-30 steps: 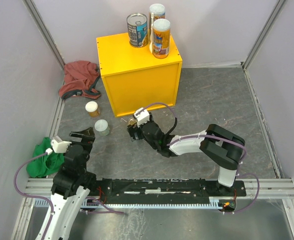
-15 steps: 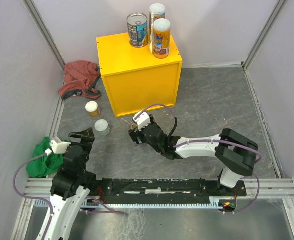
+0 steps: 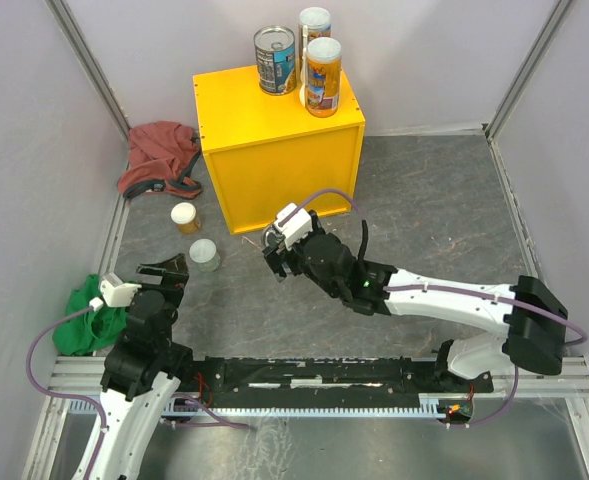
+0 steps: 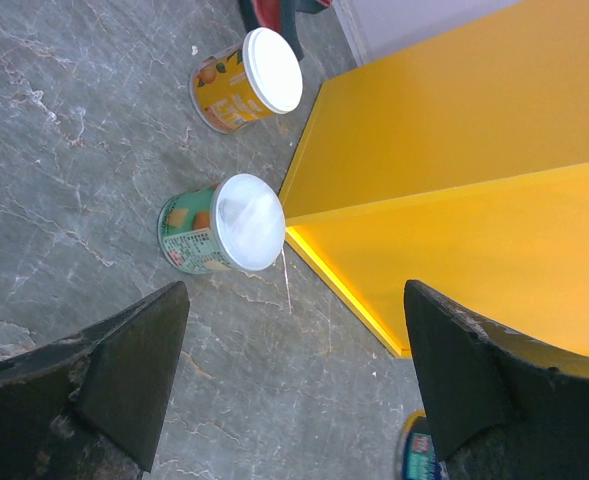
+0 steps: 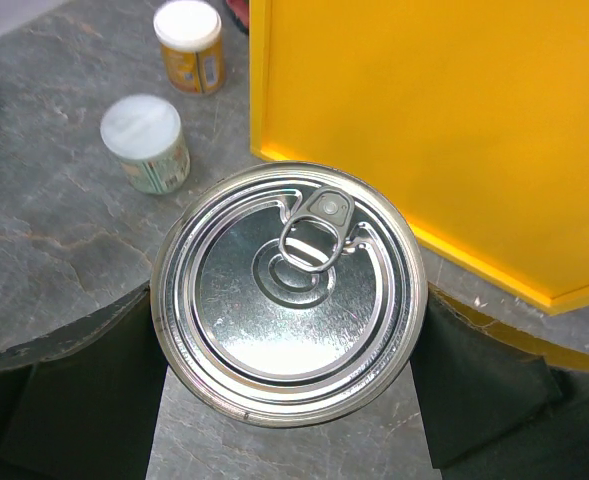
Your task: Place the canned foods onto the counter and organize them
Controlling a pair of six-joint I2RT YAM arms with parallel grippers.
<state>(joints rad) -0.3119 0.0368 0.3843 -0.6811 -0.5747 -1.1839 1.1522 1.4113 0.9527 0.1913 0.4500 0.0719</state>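
Observation:
The counter (image 3: 264, 115) is a yellow box; a silver-topped tin (image 3: 274, 60) and two orange-labelled cans (image 3: 323, 75) stand at its back edge. My right gripper (image 3: 279, 255) is shut on another silver-topped tin (image 5: 289, 290) just in front of the counter's near face (image 5: 424, 120), its fingers pressed against both sides. Two short white-lidded cans (image 3: 185, 217) (image 3: 205, 254) stand on the floor left of the counter. My left gripper (image 4: 294, 380) is open and empty, a short way before the nearer short can (image 4: 224, 225).
A red cloth (image 3: 159, 155) lies against the left wall behind the short cans. A green cloth (image 3: 84, 315) lies by the left arm's wrist. Grey walls close in the floor on three sides.
The right arm has stretched out, its elbow swinging right and low, and the gripper with the tin has risen. The left arm has not moved.

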